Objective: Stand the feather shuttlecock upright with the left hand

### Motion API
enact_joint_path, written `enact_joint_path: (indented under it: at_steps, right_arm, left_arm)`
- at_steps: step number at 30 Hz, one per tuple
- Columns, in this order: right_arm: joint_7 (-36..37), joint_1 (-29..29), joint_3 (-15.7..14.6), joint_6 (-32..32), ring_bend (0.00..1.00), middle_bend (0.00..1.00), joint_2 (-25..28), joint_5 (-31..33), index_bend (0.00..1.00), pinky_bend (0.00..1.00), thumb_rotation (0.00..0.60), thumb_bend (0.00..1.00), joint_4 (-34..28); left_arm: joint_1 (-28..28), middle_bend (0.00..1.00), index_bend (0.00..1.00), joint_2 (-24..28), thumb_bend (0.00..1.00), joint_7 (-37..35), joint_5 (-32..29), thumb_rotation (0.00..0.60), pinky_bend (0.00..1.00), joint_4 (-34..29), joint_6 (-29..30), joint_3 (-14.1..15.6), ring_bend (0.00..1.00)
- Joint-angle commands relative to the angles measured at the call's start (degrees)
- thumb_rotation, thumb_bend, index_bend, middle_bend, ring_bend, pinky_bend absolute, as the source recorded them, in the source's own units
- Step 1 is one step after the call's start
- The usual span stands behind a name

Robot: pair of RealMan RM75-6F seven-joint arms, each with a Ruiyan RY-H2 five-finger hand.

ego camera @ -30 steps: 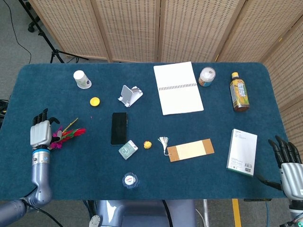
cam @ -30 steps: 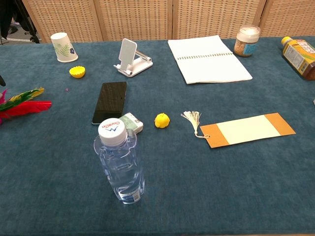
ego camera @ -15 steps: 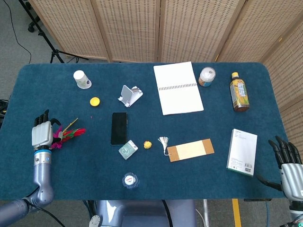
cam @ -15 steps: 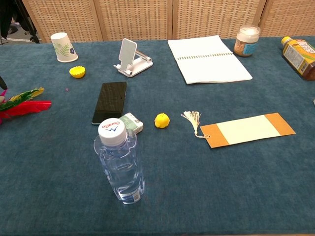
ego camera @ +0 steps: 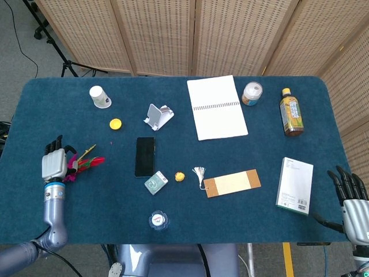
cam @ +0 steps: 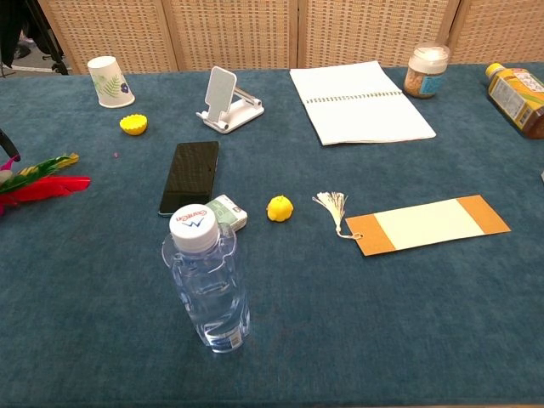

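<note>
The feather shuttlecock (ego camera: 86, 163) lies on its side near the table's left edge, its red, pink and green feathers pointing right. In the chest view its feathers (cam: 41, 181) show at the far left. My left hand (ego camera: 53, 164) is low at the shuttlecock's base end, fingers stretched out and close together. The base is hidden by it, so contact cannot be judged. One dark fingertip (cam: 8, 144) pokes into the chest view's left edge. My right hand (ego camera: 350, 196) is beyond the table's right front corner, fingers spread and holding nothing.
A black phone (ego camera: 145, 156), a small green box (ego camera: 155, 183) and a water bottle (cam: 209, 285) sit right of the shuttlecock. A paper cup (ego camera: 100, 96) and a yellow cap (ego camera: 116, 123) lie further back. A notebook (ego camera: 217, 107), bookmark (ego camera: 232, 182) and white box (ego camera: 294, 185) are to the right.
My left hand has crept slightly right and toward the front edge, closer to the shuttlecock's base. The feathers have nudged a little to the right. The right hand is unmoved.
</note>
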Motion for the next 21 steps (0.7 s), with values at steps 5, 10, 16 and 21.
enact_joint_path:
  at_steps: [5, 10, 16, 21]
  right_arm:
    - [-0.02, -0.03, -0.02, 0.1, 0.0, 0.0, 0.02, -0.07, 0.0, 0.0, 0.6, 0.0, -0.03]
    - [-0.09, -0.1, -0.1, 0.29, 0.0, 0.0, 0.03, -0.28, 0.0, 0.0, 0.6, 0.0, -0.1]
    - [-0.13, -0.13, -0.13, 0.39, 0.0, 0.0, 0.03, -0.38, 0.0, 0.0, 0.6, 0.0, -0.16]
    - [-0.2, -0.15, -0.19, 0.46, 0.0, 0.0, 0.03, -0.5, 0.0, 0.0, 0.6, 0.0, -0.19]
  left_arm:
    - [0.08, 0.0, 0.5, 0.06, 0.46, -0.15, 0.25, 0.6, 0.0, -0.44, 0.37, 0.12, 0.0]
    - [0.17, 0.0, 0.52, 0.08, 0.48, -0.38, 0.16, 0.6, 0.0, -0.56, 0.4, 0.13, 0.0]
    - [0.24, 0.0, 0.52, 0.14, 0.48, -0.81, 0.47, 0.6, 0.0, -0.69, 0.58, 0.12, 0.0]
    - [0.37, 0.0, 0.53, 0.4, 0.48, -1.07, 0.79, 0.6, 0.0, -1.35, 0.94, 0.11, 0.0]
